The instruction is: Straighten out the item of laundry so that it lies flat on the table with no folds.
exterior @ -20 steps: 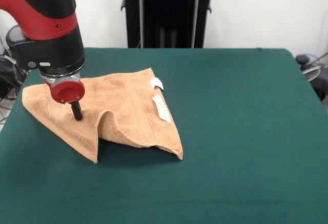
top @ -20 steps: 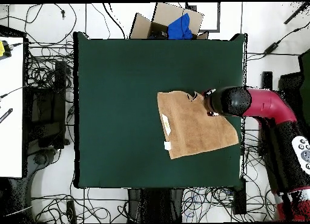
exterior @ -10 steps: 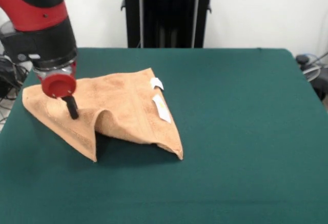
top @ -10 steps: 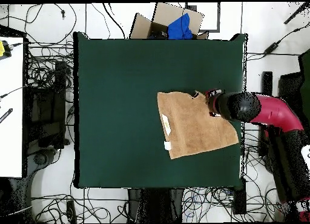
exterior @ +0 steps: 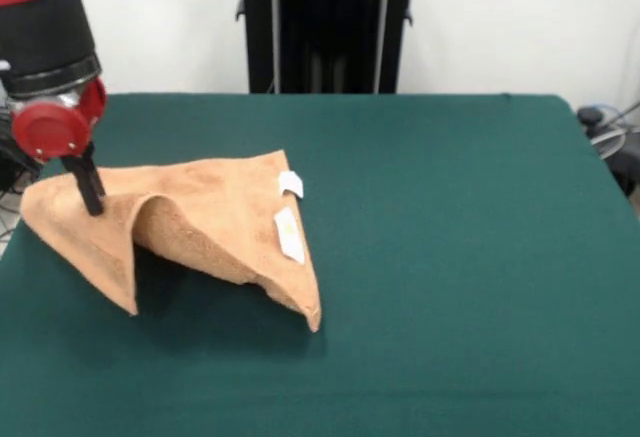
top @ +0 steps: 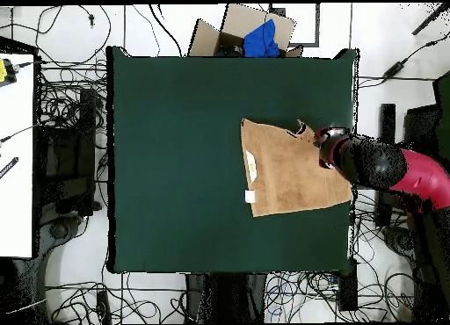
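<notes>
Near the front, plain green table (exterior: 480, 337). Farther back, toward the left edge, the orange towel (exterior: 215, 222), humped up like a little tent with a fold under it. Two white tags (exterior: 289, 234) on its right edge. At the far left, the gripper (exterior: 90, 189), shut tight on a pinch of towel. Could slide off the table edge if tugged more that way. Could slip loose and stay bunched.

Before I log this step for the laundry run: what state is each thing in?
towel: not flat, raised in a hump with a tunnel fold, two white tags showing on one edge.
gripper: holding up the towel's raised part near the table's side edge; shut on the cloth.
table: towel lying near one side edge.
</notes>
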Controlling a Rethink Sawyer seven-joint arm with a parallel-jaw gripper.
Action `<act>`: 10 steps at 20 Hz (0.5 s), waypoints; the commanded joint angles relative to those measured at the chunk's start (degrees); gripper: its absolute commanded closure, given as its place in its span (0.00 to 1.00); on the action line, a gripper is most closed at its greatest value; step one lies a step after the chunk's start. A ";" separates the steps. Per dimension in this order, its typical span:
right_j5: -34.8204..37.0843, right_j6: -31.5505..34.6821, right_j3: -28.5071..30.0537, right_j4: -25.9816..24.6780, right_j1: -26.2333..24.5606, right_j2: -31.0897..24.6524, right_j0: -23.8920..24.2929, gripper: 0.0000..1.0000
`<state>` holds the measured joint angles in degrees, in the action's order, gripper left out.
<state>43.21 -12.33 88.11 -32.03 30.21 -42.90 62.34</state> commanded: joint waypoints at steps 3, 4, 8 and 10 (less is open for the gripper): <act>-0.85 7.63 1.87 3.45 3.43 -3.51 -2.04 1.00; -0.06 7.47 1.49 3.35 2.95 -2.88 -2.52 1.00; 0.39 8.79 0.56 2.58 1.71 -0.07 -4.11 1.00; 0.68 9.95 -0.18 1.29 1.55 2.09 -5.71 1.00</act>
<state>42.86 -12.33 87.84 -30.21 31.95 -43.06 61.03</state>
